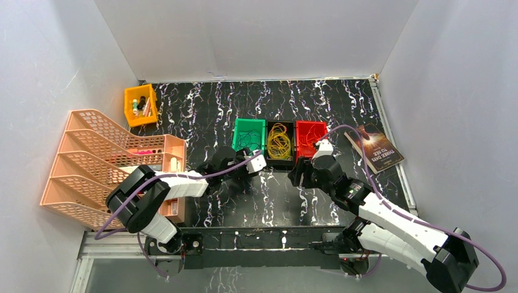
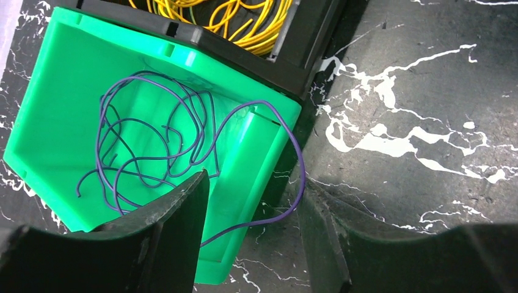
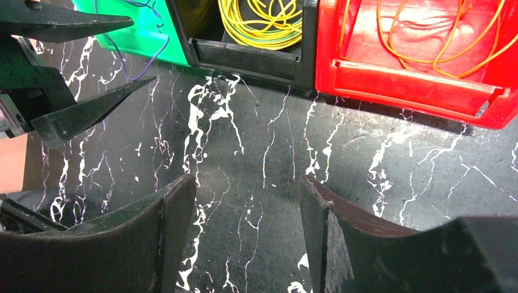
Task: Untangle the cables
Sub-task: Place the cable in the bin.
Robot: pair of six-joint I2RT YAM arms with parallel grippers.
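Observation:
A thin purple cable (image 2: 300, 168) lies tangled in the green bin (image 2: 61, 91). One loop of it spills over the bin's front corner onto the table. My left gripper (image 2: 255, 180) is open astride that corner, and the loop runs between its jaws, close to the right finger. Yellow cables (image 3: 262, 24) fill the black bin (image 1: 280, 141), and orange cables (image 3: 427, 43) lie in the red bin (image 3: 415, 85). My right gripper (image 3: 246, 180) stands open over bare marble table in front of the black and red bins, with nothing between its fingers. The left gripper's fingers (image 3: 91, 107) show at the left of the right wrist view.
An orange file rack (image 1: 104, 165) stands at the left, beside my left arm. A small yellow bin (image 1: 140, 105) sits at the back left. A book (image 1: 374, 146) lies at the right by the table rail. White walls close in on three sides.

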